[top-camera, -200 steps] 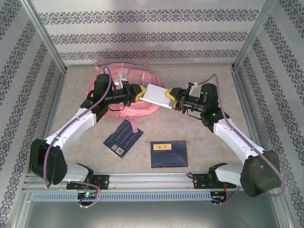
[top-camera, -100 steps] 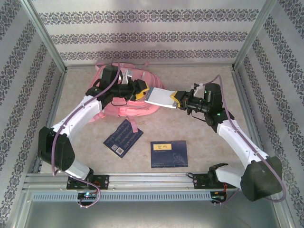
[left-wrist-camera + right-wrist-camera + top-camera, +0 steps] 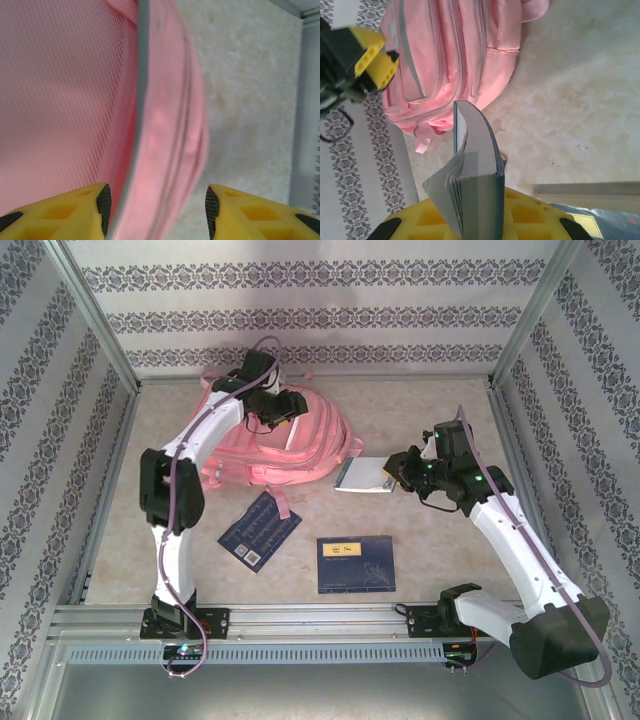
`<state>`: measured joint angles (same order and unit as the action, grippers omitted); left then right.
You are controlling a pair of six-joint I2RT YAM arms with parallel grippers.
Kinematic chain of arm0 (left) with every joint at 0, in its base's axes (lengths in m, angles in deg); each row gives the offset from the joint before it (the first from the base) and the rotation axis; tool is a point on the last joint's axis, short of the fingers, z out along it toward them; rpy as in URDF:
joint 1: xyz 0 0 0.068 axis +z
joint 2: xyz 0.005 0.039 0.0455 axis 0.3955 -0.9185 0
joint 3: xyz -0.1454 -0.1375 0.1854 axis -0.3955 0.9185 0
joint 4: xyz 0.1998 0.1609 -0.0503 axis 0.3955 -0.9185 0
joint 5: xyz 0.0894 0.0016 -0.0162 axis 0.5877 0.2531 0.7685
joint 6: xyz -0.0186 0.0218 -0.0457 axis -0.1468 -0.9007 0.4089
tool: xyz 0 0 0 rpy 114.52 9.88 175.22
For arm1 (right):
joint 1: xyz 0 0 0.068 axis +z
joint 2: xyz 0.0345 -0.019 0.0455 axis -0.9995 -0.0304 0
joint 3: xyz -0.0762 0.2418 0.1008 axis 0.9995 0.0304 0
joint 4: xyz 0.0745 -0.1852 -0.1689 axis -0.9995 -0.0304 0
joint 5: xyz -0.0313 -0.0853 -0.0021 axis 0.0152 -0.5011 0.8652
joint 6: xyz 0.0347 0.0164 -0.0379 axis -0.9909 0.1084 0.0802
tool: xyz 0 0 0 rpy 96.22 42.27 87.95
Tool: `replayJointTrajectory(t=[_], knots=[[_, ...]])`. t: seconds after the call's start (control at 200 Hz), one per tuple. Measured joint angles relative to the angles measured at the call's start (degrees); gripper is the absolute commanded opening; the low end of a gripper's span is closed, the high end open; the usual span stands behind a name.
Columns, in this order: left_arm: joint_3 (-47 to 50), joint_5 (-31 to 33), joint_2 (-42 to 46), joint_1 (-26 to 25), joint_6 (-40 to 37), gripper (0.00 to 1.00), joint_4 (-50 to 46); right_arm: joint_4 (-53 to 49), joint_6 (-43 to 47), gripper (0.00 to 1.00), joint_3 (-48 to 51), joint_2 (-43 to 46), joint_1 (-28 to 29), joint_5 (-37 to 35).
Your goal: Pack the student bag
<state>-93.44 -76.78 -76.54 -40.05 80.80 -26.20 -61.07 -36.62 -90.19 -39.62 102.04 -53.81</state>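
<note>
The student bag (image 3: 290, 445) is a large pink backpack lying at the back left of the table, its zip pockets facing up. My left gripper (image 3: 287, 412) hovers over its upper part. In the left wrist view this gripper (image 3: 157, 215) is open, with a pink fold of the bag (image 3: 165, 125) between the fingers and apart from the right pad. My right gripper (image 3: 392, 472) is shut on one end of a thin grey-covered book (image 3: 362, 475), just right of the bag. In the right wrist view the book (image 3: 475, 150) stands edge-on in the gripper (image 3: 477, 220), pointing toward the bag (image 3: 455, 55).
Two dark blue books lie flat on the table in front: one tilted (image 3: 260, 530) below the bag, one square-on (image 3: 355, 563) near the middle front. Patterned walls and a metal frame close in the back and sides.
The left gripper has let go of the book, opened and swung back over the bag. The right gripper has closed on the book and carried it right, away from the bag.
</note>
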Motion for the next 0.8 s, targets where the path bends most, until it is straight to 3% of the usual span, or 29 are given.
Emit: replayJointTrajectory(t=[0.11, 0.32, 0.48, 0.575, 0.799], knots=[[-5.92, -0.22, -5.84, 0.31, -1.7, 0.45, -1.01, -1.81, 0.83, 0.0, 0.7, 1.05, -0.33, 0.02], [-8.55, -5.29, -9.57, 0.59, -1.46, 0.22, 0.28, -3.98, 1.97, 0.0, 2.84, 2.01, -0.94, 0.11], [-8.35, -7.28, -10.01, 0.48, -1.27, 0.17, 0.92, -4.07, 2.21, 0.0, 4.11, 1.68, -0.94, 0.24], [-8.31, -6.82, -10.29, 0.39, -1.4, 0.0, 0.83, -3.89, 2.34, 0.0, 4.11, 0.96, -0.94, 0.24], [-8.35, -4.98, -10.27, 0.31, 0.26, 0.0, 0.42, -4.26, 3.96, 0.0, 3.45, 0.13, -0.94, -2.08]])
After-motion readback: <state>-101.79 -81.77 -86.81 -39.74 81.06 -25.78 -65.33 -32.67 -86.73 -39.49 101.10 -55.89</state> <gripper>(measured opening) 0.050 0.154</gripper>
